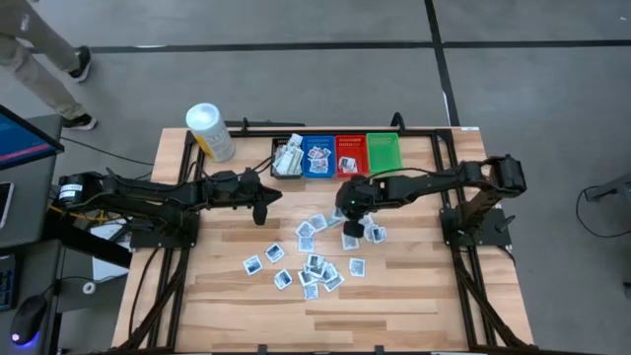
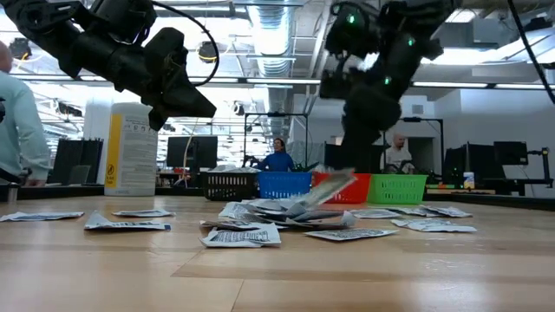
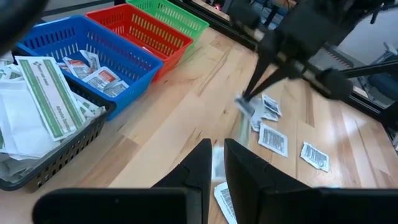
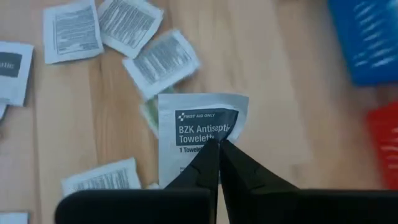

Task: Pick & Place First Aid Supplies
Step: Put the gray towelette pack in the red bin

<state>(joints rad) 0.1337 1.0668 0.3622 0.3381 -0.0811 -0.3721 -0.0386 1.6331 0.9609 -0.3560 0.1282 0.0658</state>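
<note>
Several small white first aid packets lie flat and scattered on the wooden table. My right gripper hangs above their far right part, shut on one white packet with a dark "Antiseptic Towelette" label. The low view shows this packet just over the pile. My left gripper hovers near the black bin, fingers nearly together with nothing between them. My right gripper pinches the towelette packet between its two fingers, the tips meeting near the right edge of its printed face. The fingers come slanting down from above. The packet is lifted clear of the table and hangs tilted below the fingers.
Along the far edge stand a black bin of larger packets, a blue bin and a red bin with a few packets, and a green bin. A white tub stands far left. A person walks beyond the table.
</note>
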